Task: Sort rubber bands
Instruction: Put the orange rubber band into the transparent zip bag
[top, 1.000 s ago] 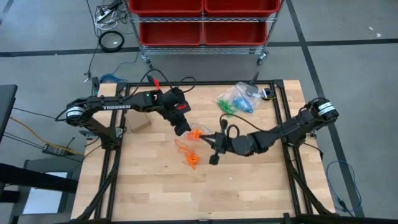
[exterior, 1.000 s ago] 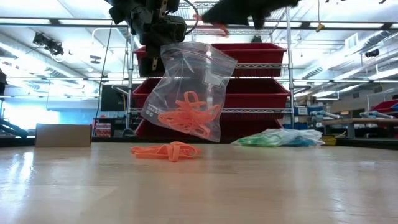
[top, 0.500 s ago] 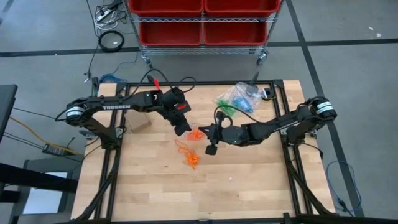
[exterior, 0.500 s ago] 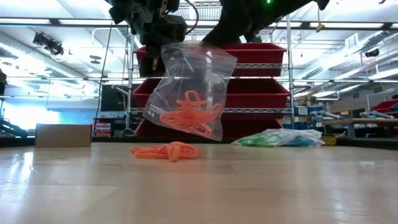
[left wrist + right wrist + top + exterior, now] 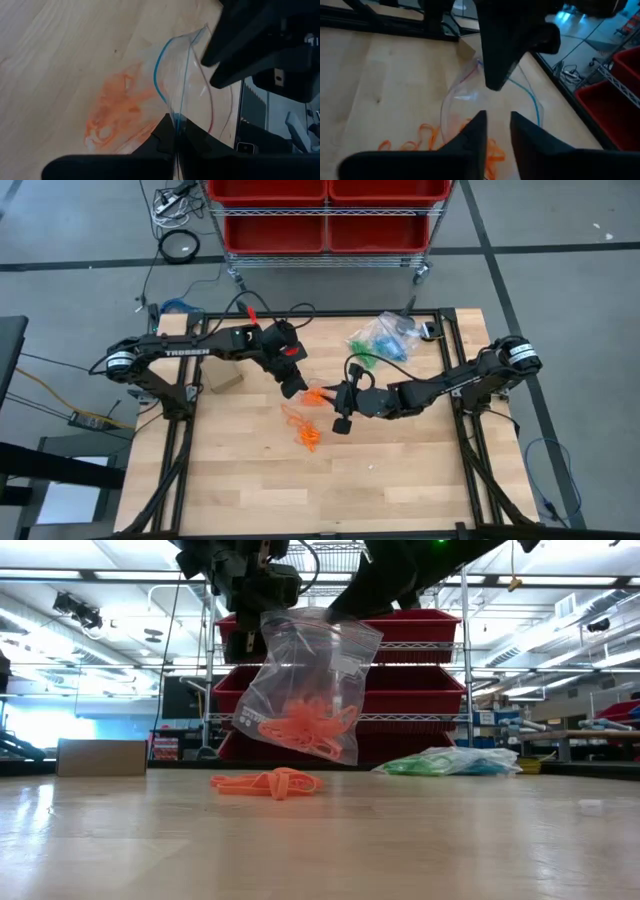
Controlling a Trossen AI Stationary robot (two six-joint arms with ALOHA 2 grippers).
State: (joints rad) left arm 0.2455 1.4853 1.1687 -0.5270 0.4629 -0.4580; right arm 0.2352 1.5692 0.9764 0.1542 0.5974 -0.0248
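Our left jaws (image 5: 176, 134) are pinching the rim of the clear bag (image 5: 305, 690), holding it up off the bench (image 5: 400, 470) with its mouth gaping. Our right jaws (image 5: 497, 131) are standing slightly parted over that mouth with nothing between them that we can make out. Taking the bag as our landmark: a clump of orange rubber bands (image 5: 300, 725) is sitting inside it, low in its belly. A second small heap of orange bands (image 5: 268, 781) is lying on the bench below the bag and slightly to the side of it. A pile of bags with green and blue bands (image 5: 455, 761) is resting well apart from the bag, toward the far edge of the bench, and a small cardboard box (image 5: 102, 756) is standing off on the bag's other side.

We are judging that we are in the middle of filling the orange bag, at the drop-in step. Next, we are thinking the right arm should be going down to the loose heap under the bag, closing on a few loops and carrying them back to the mouth, while the left keeps the rim steady.
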